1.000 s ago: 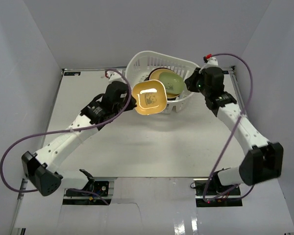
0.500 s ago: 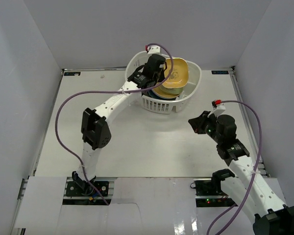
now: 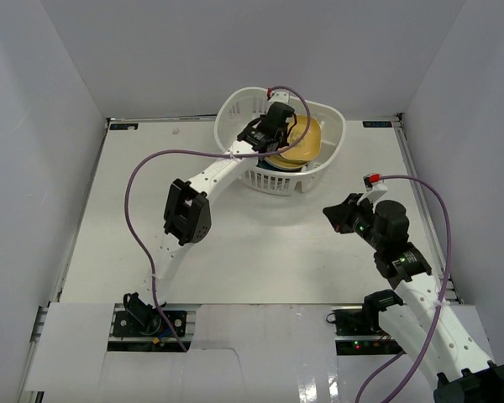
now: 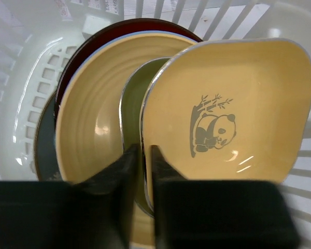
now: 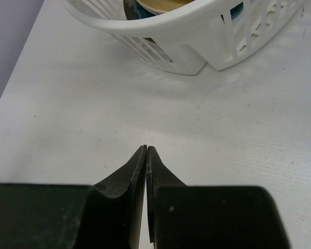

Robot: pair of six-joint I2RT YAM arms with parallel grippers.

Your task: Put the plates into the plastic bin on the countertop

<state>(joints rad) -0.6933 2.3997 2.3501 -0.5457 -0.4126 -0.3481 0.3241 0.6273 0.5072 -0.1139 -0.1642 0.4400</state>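
A white countertop [image 3: 235, 243] stood inside a pale-walled enclosure, seen from above, with two white robot arms fixed at its near edge. At the far side of the countertop sat the plastic bin [image 3: 332, 126], a white basket with slotted walls.

The left arm stretched forward over the bin's near rim, and the left gripper [image 3: 273, 128] was down inside it. From the left wrist camera, the left gripper [image 4: 143, 155] pinched the left edge of a yellow square plate [image 4: 238, 104] printed with a panda and bamboo; the plate's rim sat in the narrow gap between the two dark fingers. That plate lay tilted, face up, inside the bin, on top of a stack of other plates also face up: a green plate [image 4: 132, 104] directly under it, then a beige plate [image 4: 93, 114] with ribbed rings, then a maroon plate [image 4: 109, 31] showing only its rim, and a grey plate [image 4: 44, 140] at the far left against the bin wall.

The right arm was bent back over the near right part of the countertop, well apart from the bin. The right gripper [image 5: 146, 155] hung over bare tabletop, its fingers pressed together with nothing between them.
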